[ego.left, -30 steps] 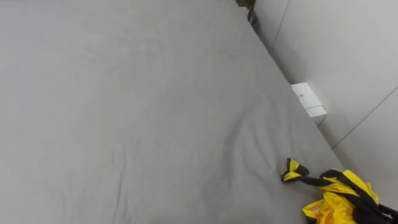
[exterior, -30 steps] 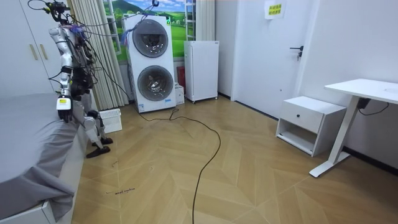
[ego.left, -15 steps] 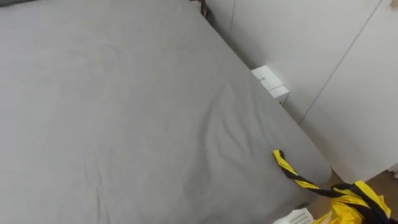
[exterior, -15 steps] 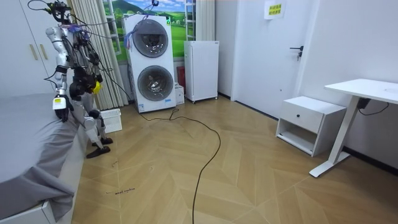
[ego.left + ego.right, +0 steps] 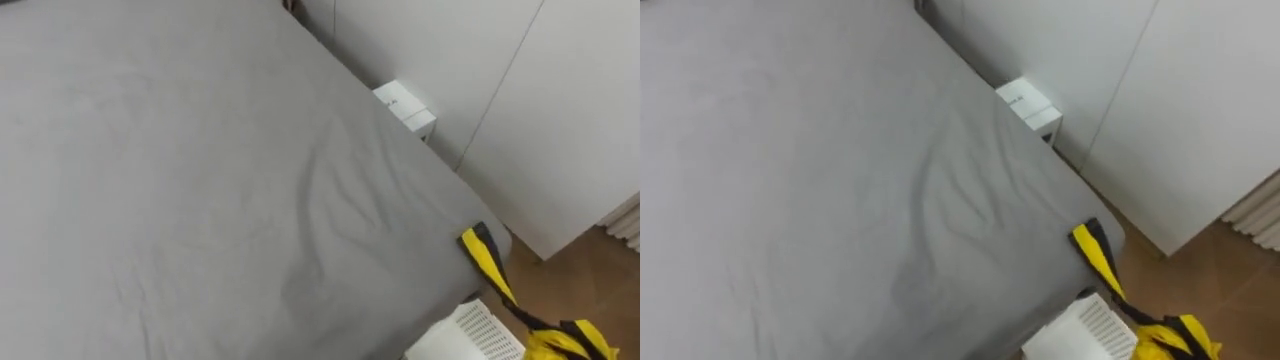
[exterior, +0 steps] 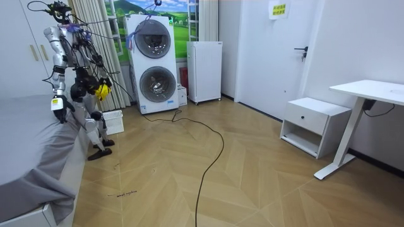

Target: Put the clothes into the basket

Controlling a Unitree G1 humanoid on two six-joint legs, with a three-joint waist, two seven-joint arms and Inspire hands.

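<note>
A yellow garment with black stripes (image 5: 565,342) hangs at the lower right of the eye views, off the bed. One striped strap (image 5: 487,262) still trails up to the corner of the grey bed (image 5: 200,180). In the room view the same garment (image 6: 101,90) is bunched at my right hand, on the room view's right of my body. The white slatted basket (image 5: 472,335) stands on the floor just below the garment, beside the bed's corner, and appears as the basket (image 6: 112,122) by my feet. My left hand (image 6: 56,108) hangs low over the bed's edge.
White wardrobe doors (image 5: 520,100) run along the bed's far side, with a small white box (image 5: 405,108) in the gap. Wooden floor (image 5: 600,265) opens to the right. Behind me stand curtains (image 6: 104,57) and stacked washing machines (image 6: 154,63). A black cable (image 6: 211,151) crosses the floor.
The garment has come off the bed and swung out to the right over the basket. My body has turned toward the room view's right, and the eye views have shifted right with it.
</note>
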